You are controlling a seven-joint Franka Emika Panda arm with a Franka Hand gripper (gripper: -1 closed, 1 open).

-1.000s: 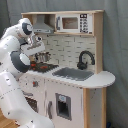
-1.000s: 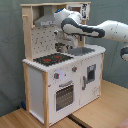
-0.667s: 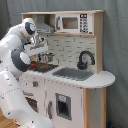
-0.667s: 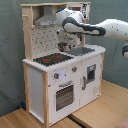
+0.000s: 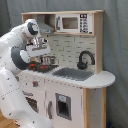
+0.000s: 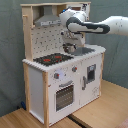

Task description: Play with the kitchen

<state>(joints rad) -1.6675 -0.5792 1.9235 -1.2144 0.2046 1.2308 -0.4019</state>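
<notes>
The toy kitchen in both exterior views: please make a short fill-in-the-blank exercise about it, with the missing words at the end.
1. The burners on the stovetop are coloured ____.
2. The faucet beside the sink is coloured ____.
3. The microwave sits on the ____ shelf of the kitchen.
4. The gripper hangs above the ____ of the kitchen.

Missing words: red; black; top; counter

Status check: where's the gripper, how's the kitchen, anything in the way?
Gripper down over the counter, between stovetop and sink. Kitchen upright, oven door closed. Nothing seen blocking.
</notes>
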